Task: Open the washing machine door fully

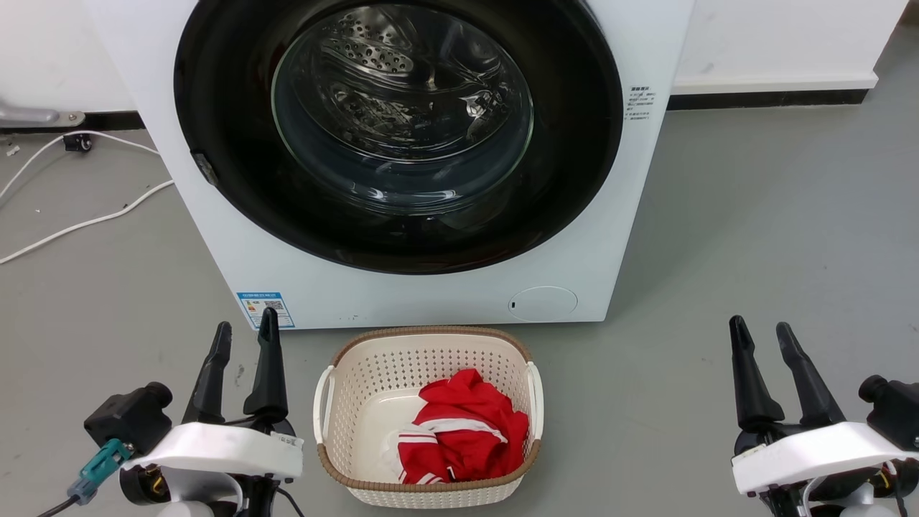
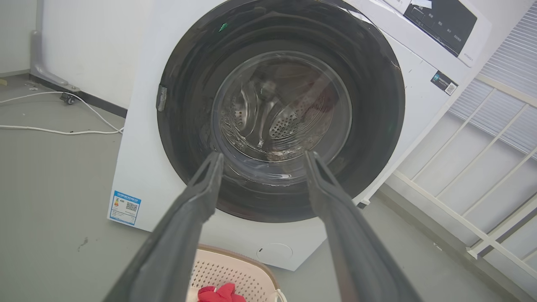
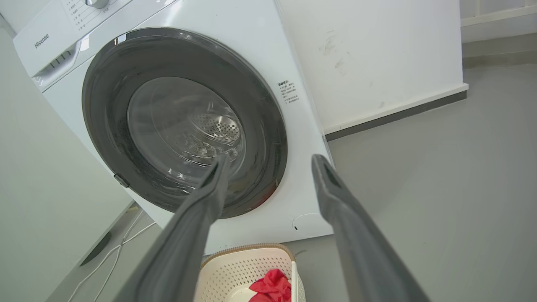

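Hovering well short of the closed washing machine door, left fingers and right fingers spread, empty.

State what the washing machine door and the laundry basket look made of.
The washing machine door: glossy black ring, probably plastic, mirroring light, around a clear bulging window, seemingly glass, showing the drum. The laundry basket: cream perforated walls, likely matte plastic.

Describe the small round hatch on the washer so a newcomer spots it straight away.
Find the white washing machine and look below its big black door, at the white strip just above the cream basket. In the head view the hatch is the flush white circle near that strip's right end; the blue sticker at the left end is rectangular and coloured.
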You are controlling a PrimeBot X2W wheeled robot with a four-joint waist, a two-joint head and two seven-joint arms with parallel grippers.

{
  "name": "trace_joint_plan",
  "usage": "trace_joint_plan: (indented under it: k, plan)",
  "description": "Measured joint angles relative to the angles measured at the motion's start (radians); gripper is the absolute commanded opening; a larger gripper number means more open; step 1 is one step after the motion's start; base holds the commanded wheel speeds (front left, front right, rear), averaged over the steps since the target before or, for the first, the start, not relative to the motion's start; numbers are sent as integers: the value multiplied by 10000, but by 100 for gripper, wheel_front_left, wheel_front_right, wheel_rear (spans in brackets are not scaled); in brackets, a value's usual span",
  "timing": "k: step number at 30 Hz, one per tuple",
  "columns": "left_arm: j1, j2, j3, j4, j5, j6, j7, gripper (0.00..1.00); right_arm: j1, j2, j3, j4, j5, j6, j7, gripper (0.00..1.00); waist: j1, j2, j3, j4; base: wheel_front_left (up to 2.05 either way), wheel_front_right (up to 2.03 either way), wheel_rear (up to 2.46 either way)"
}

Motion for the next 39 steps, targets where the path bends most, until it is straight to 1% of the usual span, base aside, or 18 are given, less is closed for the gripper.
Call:
trace_joint_plan:
  k: [11,25,39]
  plan:
    - [95,8,-79,-151,1267,6,-267,100,101,13,29,-190,-1256,0,-54,100,0,0,-53,-13,0,0,0]
    - [95,58,-221,-247,2700,136,-573,100,121,35,0,-380,-2612,2,6,100,-1,0,-37,0,0,0,0]
    - [104,151,-374,-299,3939,270,-840,100,199,52,19,-573,-3616,15,63,100,-1,0,-15,23,0,0,0]
